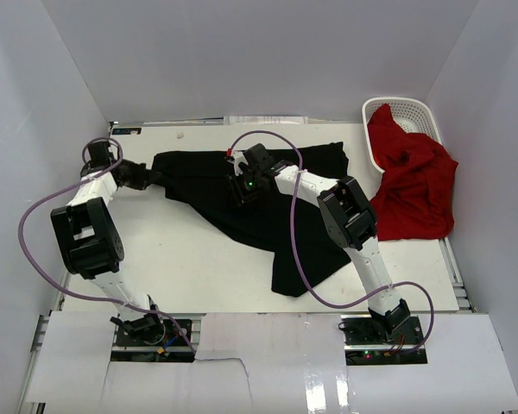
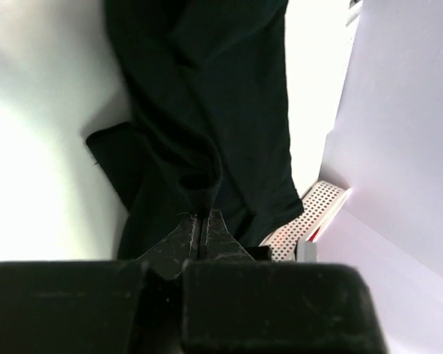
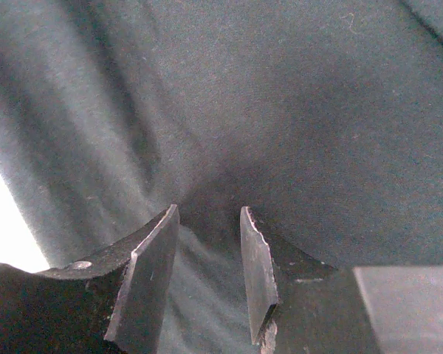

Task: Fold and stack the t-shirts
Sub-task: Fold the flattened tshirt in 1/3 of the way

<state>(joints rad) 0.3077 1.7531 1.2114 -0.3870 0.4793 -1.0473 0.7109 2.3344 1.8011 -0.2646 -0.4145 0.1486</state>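
nearest the arm bases, one end of the black t-shirt (image 1: pixel 306 259) lies on the white table (image 1: pixel 181 259), just left of the right arm's lower link. from there the shirt spreads out broad and mostly flat up and to the left, across the middle of the table.

midway along it the right gripper (image 1: pixel 244 188) points down onto the cloth. in the right wrist view its fingers (image 3: pixel 151 276) stand partly apart with black fabric filling the gap, and creases run toward that gap. whether they grasp a fold or only press on it, i cannot tell.

further left, at the shirt's far left end, the left gripper (image 1: pixel 147 177) is clenched on the black fabric. the left wrist view shows its tips pressed together with the cloth's edge pinched between them.

at the far right, the red t-shirt (image 1: pixel 414 185) spills out of the white lattice basket (image 1: pixel 410 110), over its near rim and onto the table. it lies apart from the black shirt.
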